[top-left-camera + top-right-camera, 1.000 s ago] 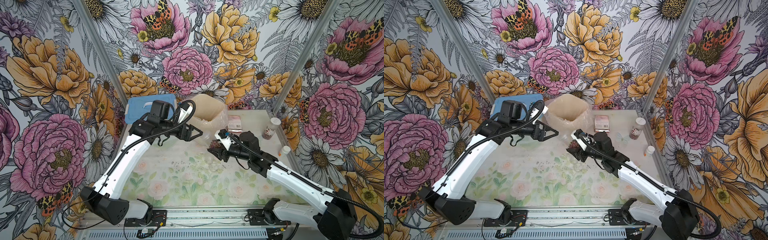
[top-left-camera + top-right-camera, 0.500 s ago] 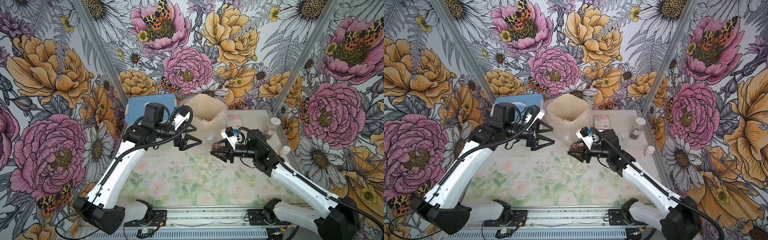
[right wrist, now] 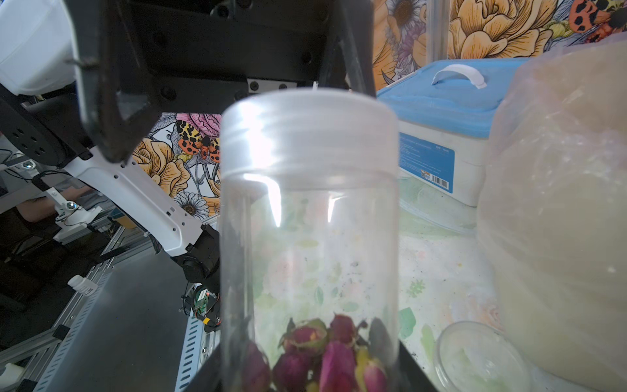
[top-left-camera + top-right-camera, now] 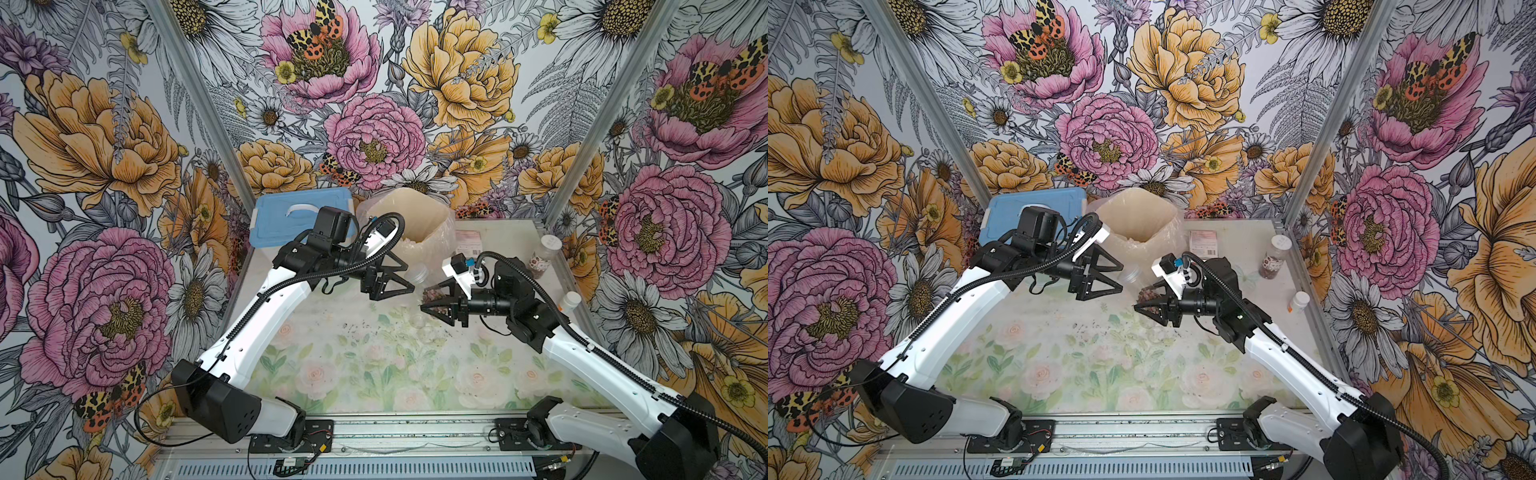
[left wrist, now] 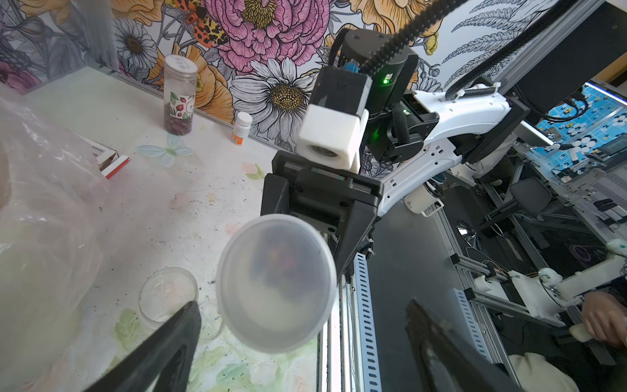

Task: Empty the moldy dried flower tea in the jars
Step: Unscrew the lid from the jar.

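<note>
My right gripper [image 4: 430,297] [image 3: 308,373] is shut on a slim clear jar [image 3: 308,237] and holds it above the table, tilted towards the left arm. The jar's translucent lid [image 4: 417,272] [image 5: 276,283] is on. Dark pink dried flower tea buds [image 3: 322,353] lie at the gripped end. My left gripper [image 4: 409,277] [image 5: 302,325] is open, facing the lid, with its fingers [image 5: 163,346] just short of it. A labelled jar with a white lid [image 4: 542,257] [image 5: 179,98], with tea in its bottom, stands at the back right.
A bag-lined bin [image 4: 409,220] stands at the back, with a blue-lidded white box [image 4: 303,216] to its left. A clear round lid or cup [image 5: 168,293] [image 3: 481,356] lies under the grippers. A small orange-labelled bottle [image 4: 569,301] and a flat carton [image 4: 468,243] are on the right.
My left gripper moved in level towards the jar's lid. The right wrist turned and lifted, so the jar now points at the left gripper.
</note>
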### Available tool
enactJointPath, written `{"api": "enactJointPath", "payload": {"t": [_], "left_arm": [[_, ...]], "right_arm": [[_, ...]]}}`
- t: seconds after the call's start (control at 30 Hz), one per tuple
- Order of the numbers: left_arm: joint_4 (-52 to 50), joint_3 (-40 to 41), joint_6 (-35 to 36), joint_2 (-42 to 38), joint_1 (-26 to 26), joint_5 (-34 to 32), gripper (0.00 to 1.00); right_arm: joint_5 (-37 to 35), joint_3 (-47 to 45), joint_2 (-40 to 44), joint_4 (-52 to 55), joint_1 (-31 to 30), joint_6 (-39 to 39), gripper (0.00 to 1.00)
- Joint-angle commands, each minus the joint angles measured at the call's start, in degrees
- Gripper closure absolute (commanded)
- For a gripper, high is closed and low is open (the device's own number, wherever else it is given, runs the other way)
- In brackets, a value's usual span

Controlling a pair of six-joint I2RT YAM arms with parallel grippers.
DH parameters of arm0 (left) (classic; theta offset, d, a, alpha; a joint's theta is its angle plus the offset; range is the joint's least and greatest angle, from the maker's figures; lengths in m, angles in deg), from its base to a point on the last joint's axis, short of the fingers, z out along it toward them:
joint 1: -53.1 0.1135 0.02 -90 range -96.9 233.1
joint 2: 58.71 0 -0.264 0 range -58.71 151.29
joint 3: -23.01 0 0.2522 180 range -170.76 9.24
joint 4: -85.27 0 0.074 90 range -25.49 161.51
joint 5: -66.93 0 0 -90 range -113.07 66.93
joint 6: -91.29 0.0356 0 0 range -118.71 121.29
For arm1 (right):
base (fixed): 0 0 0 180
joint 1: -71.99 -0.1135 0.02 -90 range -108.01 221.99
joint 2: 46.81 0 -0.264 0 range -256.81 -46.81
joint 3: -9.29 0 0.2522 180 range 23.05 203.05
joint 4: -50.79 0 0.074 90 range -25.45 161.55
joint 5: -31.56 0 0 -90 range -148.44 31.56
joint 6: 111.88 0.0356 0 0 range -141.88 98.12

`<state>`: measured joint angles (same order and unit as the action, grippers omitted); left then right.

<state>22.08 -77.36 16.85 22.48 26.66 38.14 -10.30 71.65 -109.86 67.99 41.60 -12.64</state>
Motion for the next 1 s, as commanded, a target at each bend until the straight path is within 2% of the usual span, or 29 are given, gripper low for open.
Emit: {"api": "enactJointPath", "payload": {"t": [0.0, 0.43, 0.57, 0.7, 0.83, 0.97], "left_arm": [[1.18, -2.05, 0.45, 0.8, -1.1, 2.08, 0.09], [1.18, -3.31, -0.16, 2.26, -2.0, 0.1, 0.32], [1.18, -3.65, -0.65, 2.57, -1.94, -0.74, 0.46], [1.12, -4.26, -1.87, 2.85, -2.04, -1.64, 0.5], [1.15, -4.62, -3.69, 3.01, -2.21, -3.59, 0.53], [1.1, -5.36, -7.64, 3.03, -3.38, -10.29, 0.58]], "right_arm": [[1.28, 1.63, 0.3, -1.07, 0.03, 0.15, 0.95], [1.08, 1.5, -0.23, -1.07, -0.03, -0.24, 0.95], [1.04, 1.5, -0.26, -1.07, -0.03, -0.26, 0.95], [0.59, 1.22, -0.5, -1.07, -0.02, -0.26, 0.95], [-2.07, 0.72, -0.41, -0.98, -0.02, -1.13, 0.96], [-9.07, 0.05, 0.67, -0.19, -0.04, -3.05, 0.99]]}}
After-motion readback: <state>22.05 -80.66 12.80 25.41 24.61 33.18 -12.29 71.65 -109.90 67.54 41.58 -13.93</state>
